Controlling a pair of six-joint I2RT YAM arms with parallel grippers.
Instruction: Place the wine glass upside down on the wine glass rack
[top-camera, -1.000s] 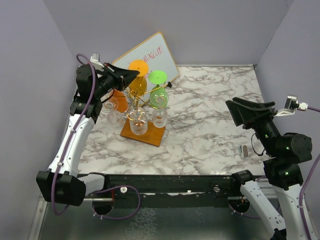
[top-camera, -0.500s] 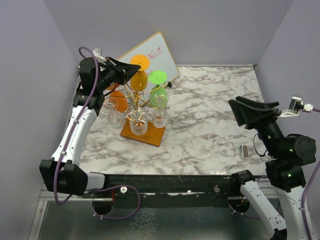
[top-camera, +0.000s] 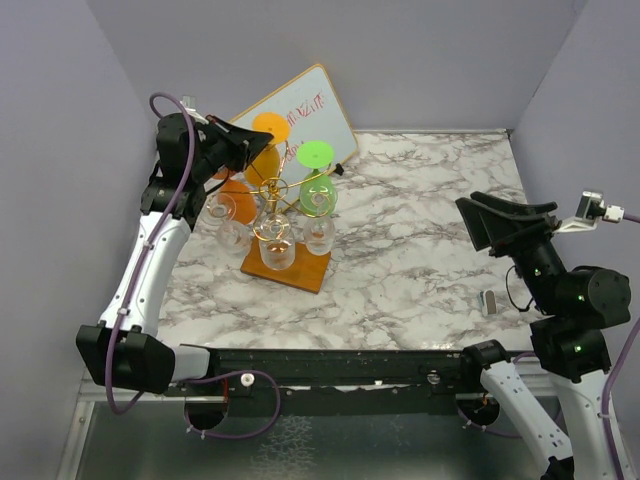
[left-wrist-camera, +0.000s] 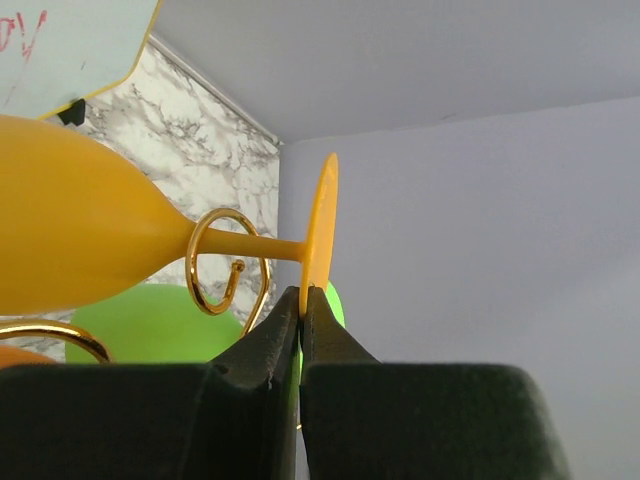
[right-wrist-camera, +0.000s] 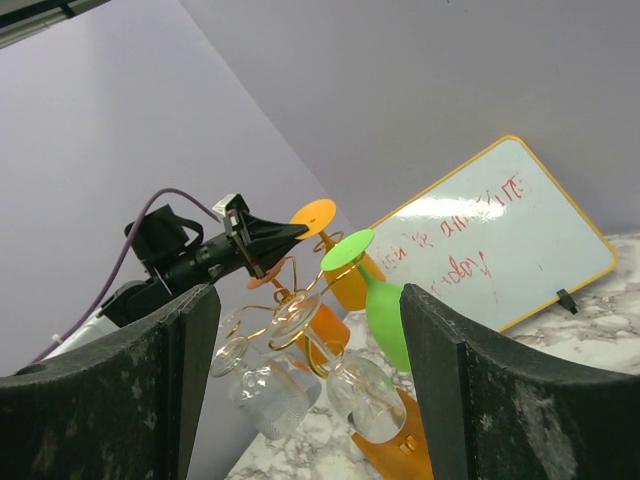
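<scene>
Wine glass (top-camera: 265, 164), the orange one, sits at the back-left of the wine glass rack (top-camera: 286, 268). It's foot-up and bowl-down, tilted, right in front of the whiteboard (top-camera: 305, 105).

Top cam:
- L gripper (top-camera: 266, 144) is at the glass foot, arm reaching in from the left wall side.
- We can't read the grip from this angle.
- Rack stands on the marble table (top-camera: 430, 240), left of centre. It carries a green glass (top-camera: 318, 190), a 2nd orange glass (top-camera: 238, 193) and clear glasses (top-camera: 278, 246) hanging bowl-down.
- R gripper (top-camera: 495, 222) is up in the air on the right, well apart from the rack. Jaws are spread, nothing in them.

L wrist cam:
- L gripper (left-wrist-camera: 302, 300) is clamped on the rim of the wine glass (left-wrist-camera: 70, 240) foot, which stands edge-on between the tips.
- Stem runs through a gold spiral loop (left-wrist-camera: 226, 262) of the rack.
- Green glass (left-wrist-camera: 150, 325) sits behind and below, whiteboard (left-wrist-camera: 70, 40) top-left.

R wrist cam:
- R gripper (right-wrist-camera: 308, 310) jaws are wide apart w/ nothing between the fingers (right-wrist-camera: 470, 400). It looks across at the rack (right-wrist-camera: 400, 450).
- Wine glass (right-wrist-camera: 350, 285) has its foot uppermost, w/ the L gripper (right-wrist-camera: 283, 233) tip at the foot edge.
- Green glass (right-wrist-camera: 385, 310) hangs just beside it, clear glasses (right-wrist-camera: 270, 385) lower, whiteboard (right-wrist-camera: 490, 240) behind.
</scene>
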